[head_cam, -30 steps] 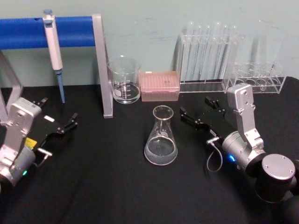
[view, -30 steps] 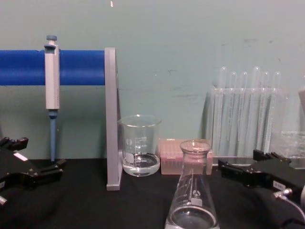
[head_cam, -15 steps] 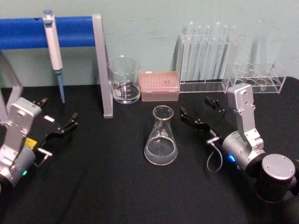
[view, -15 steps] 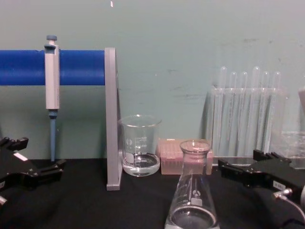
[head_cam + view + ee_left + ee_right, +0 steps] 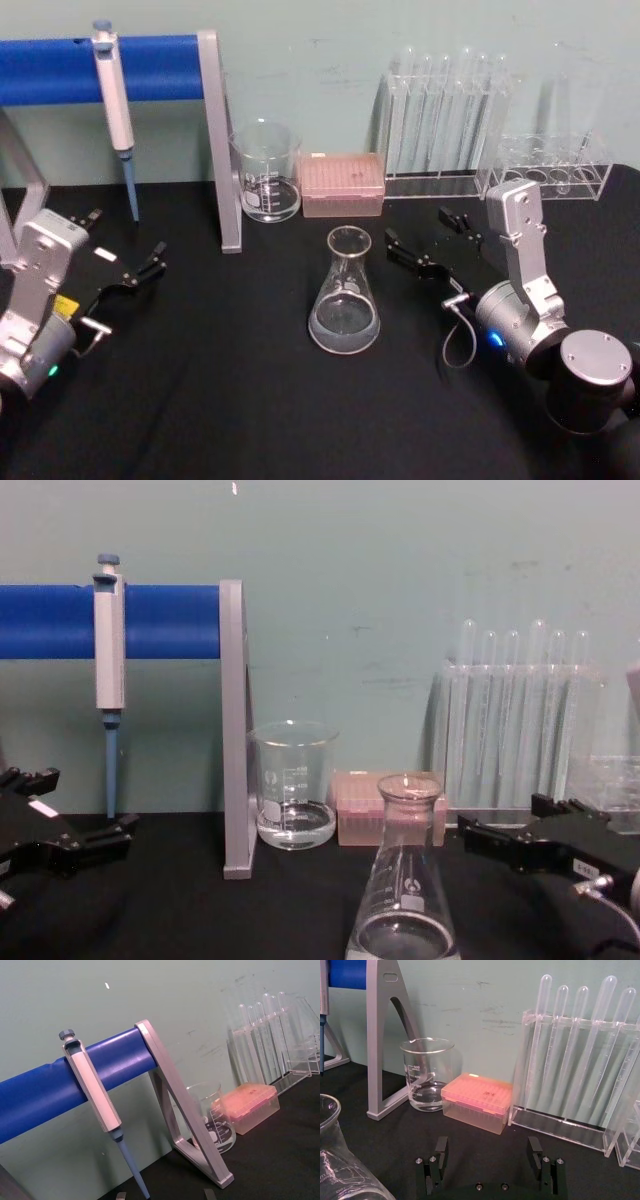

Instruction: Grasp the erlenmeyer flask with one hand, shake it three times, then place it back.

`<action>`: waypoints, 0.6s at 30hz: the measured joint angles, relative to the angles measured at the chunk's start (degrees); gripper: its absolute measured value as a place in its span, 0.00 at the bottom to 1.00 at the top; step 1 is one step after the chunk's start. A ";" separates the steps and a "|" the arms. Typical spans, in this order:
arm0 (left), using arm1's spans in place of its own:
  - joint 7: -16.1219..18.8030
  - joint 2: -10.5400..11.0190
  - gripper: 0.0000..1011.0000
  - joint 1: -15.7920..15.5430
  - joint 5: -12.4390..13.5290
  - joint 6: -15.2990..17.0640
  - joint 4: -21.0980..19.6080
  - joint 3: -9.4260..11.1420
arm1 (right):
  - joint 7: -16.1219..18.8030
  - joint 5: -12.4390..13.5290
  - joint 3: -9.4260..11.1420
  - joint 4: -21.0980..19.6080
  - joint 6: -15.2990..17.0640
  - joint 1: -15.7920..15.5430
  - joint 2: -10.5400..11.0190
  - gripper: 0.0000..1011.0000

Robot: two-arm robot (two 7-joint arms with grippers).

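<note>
The flask (image 5: 344, 297) sits mid-frame in the head view on the black cloth, with the right gripper (image 5: 428, 240) just to its right, jaws spread and empty. Slick conical glass with a bit of liquid, so a low pinch could slip or tip it. The left gripper (image 5: 122, 252) is parked at the left edge, also open.

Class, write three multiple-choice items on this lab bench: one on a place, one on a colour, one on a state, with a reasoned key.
1. Where does the erlenmeyer flask stand?
A. on the black table
B. inside the beaker
C. in the test tube rack

2. What colour is the tip box?
A. green
B. pink
C. black

3. What is the right tool doing?
A. open, beside the flask
B. shut on the flask
C. lifting the beaker

Key: A, its base sits on the cloth; B, pink lid shows; A, its fingers stand apart, clear of glass.
</note>
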 joint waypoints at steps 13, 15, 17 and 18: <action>0.00 0.00 0.99 0.00 0.00 0.00 0.00 -0.01 | 0.00 0.00 0.00 0.00 0.00 0.00 0.00 0.99; 0.00 0.00 0.99 0.00 0.00 0.00 0.00 0.00 | 0.00 0.00 0.00 0.00 0.00 0.00 0.00 0.99; 0.00 0.00 0.99 0.00 0.00 0.00 0.00 0.00 | 0.00 0.00 0.00 0.00 0.00 0.00 0.00 0.99; 0.00 0.00 0.99 0.00 0.00 0.00 0.00 0.00 | 0.00 0.00 0.00 0.00 0.00 0.00 0.00 0.99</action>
